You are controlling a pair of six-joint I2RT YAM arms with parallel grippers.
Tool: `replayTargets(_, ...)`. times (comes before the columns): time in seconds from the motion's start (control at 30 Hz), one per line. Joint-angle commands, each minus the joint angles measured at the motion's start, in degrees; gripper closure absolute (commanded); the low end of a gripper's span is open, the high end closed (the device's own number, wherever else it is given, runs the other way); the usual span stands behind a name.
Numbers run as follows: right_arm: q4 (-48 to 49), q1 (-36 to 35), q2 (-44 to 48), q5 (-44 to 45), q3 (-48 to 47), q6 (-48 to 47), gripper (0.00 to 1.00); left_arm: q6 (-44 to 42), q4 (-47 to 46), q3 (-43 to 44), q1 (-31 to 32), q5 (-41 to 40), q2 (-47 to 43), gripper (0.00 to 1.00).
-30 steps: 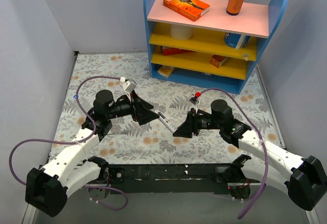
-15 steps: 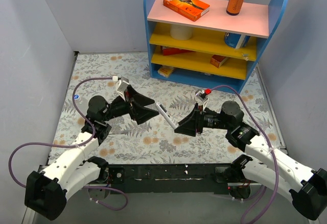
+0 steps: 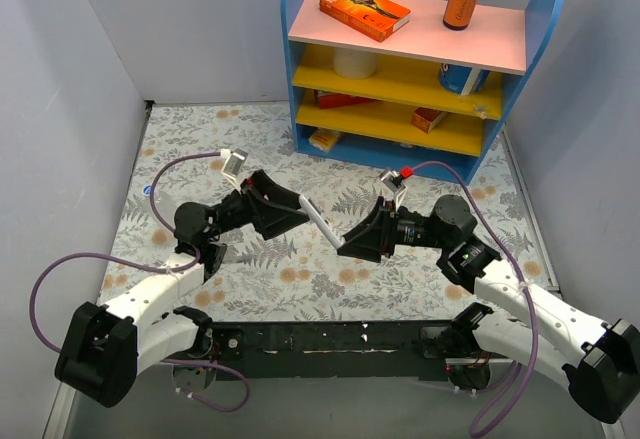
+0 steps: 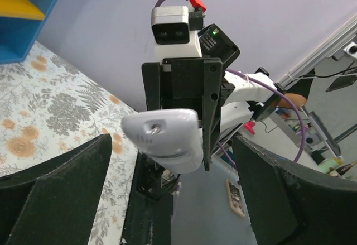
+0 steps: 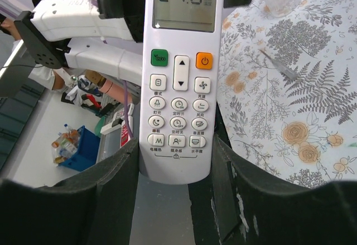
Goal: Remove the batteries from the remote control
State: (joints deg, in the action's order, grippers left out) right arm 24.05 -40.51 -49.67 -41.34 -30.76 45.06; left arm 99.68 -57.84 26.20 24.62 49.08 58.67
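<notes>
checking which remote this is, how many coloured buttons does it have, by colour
green button: 1
orange button: 1
total: 2 coloured buttons on the remote

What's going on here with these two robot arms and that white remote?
The right gripper is holding the remote control up off the flowery table by its button end, and the remote's display shows a reading. The left gripper is wide open at the remote's other end, one finger on each side, not touching it. No batteries are in view, so none seem to be out yet.
</notes>
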Motion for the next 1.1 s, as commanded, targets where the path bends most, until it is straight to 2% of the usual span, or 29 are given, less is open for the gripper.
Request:
replayTargets(0.0, 8.2, 0.1, 0.4, -1.7, -0.7, 2.4, 0.72, 6.0, -7.3, -1.8, 0.6, -0.4, 2.6, 0.14)
replayTargets(0.13, 8.0, 0.1, -0.3, -1.8, -0.3, 2.4, 0.72, 7.9, -8.3, -1.1, 1.2, -0.6, 4.6, 0.21)
replayTargets(0.4, 6.4, 0.1, -1.7, -1.3, 0.5, 1.4, 0.72, 7.4, -4.0, 0.0, 1.8, -3.9, 4.7, 0.23)
replayTargets(0.57, 4.4, 0.1, -2.5, -0.2, 0.8, 0.6, 0.71, 7.4, -1.8, -0.1, 2.0, -4.3, 5.0, 0.53)
replayTargets(0.7, 1.4, 0.1, -2.9, 0.6, 0.4, -0.8, 0.66, 6.7, 4.5, 0.8, 2.1, -4.8, 5.3, 0.69)
replayTargets(0.8, -1.4, 0.0, -2.3, 2.6, 0.0, -1.9, 0.58, 4.1, 12.1, 2.3, 2.0, -5.6, 5.4, 0.80)
replayTargets(0.97, -6.7, 0.1, -1.0, 5.7, -1.1, -5.1, 0.41, 2.0, 17.6, 3.0, 2.0, -7.3, 5.5, 0.99)
replayTargets(1.07, -10.9, 0.1, -0.3, 8.3, -1.7, -7.5, 0.32, -0.4, 22.7, 4.1, 2.0, -9.1, 5.7, 1.00)
